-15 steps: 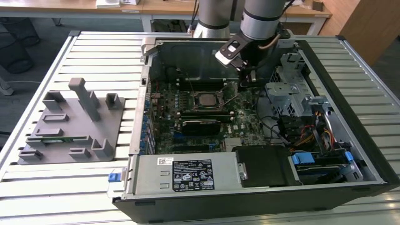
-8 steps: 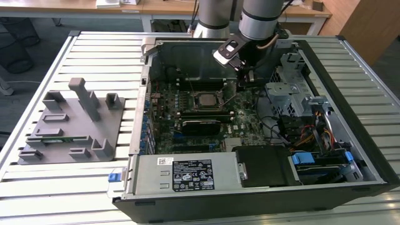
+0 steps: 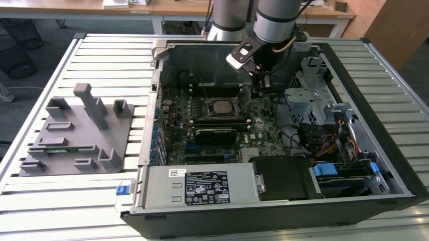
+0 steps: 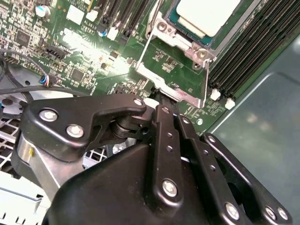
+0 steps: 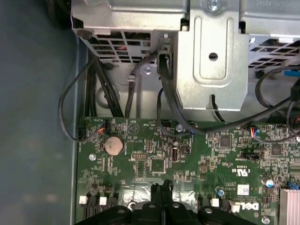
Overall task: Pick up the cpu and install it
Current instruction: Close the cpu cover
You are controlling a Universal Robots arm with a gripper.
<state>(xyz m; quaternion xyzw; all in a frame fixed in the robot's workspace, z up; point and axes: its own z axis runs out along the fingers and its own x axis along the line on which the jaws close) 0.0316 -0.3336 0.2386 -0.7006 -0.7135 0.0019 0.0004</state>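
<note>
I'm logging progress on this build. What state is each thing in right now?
computer case: open, side panel off.
cpu: lying in the socket, pale top exposed.
end effector: shut, empty, low over the motherboard.
memory stick: lying in the grey fixture.

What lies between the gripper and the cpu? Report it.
In the second wrist view, a metal socket frame and green motherboard showing through it lie between the gripper and the cpu.
</note>
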